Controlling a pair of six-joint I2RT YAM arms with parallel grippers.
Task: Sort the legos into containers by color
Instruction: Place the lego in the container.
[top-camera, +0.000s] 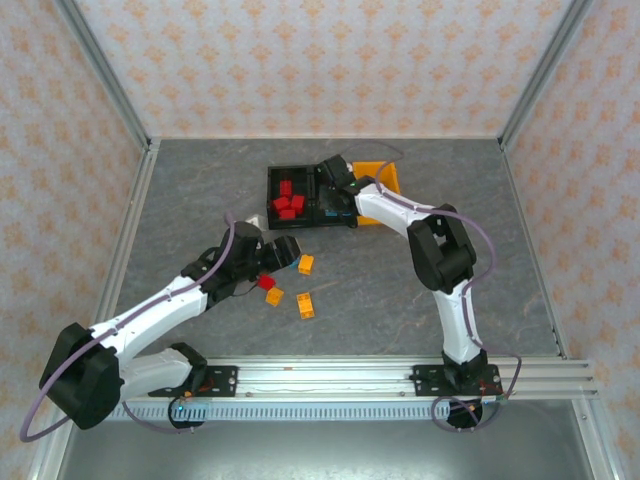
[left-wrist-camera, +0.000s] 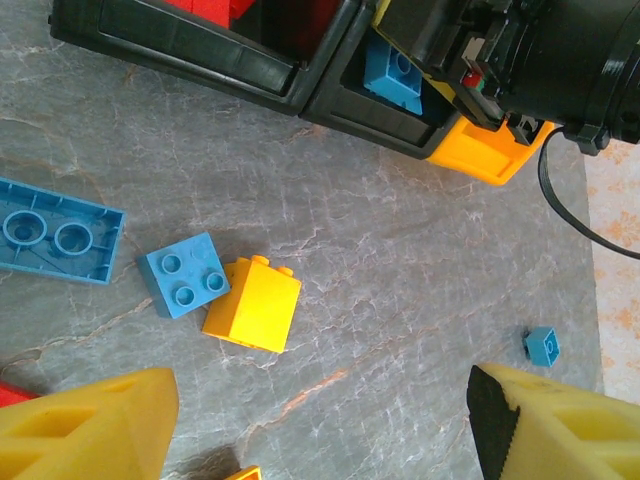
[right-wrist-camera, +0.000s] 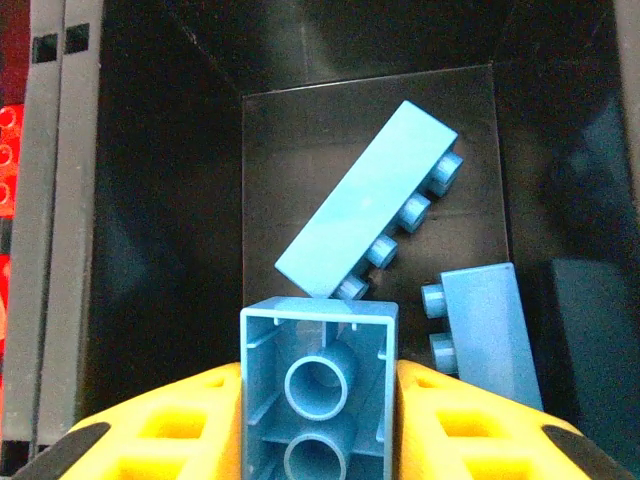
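Pinching blue lego (right-wrist-camera: 318, 395) — right fingers (right-wrist-camera: 430, 392).

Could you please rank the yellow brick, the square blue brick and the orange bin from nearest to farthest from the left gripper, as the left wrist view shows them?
From the left gripper:
1. yellow brick, just ahead, towards the picture's left.
2. square blue brick, beside the yellow one, a little farther left.
3. orange bin, far ahead at upper right.
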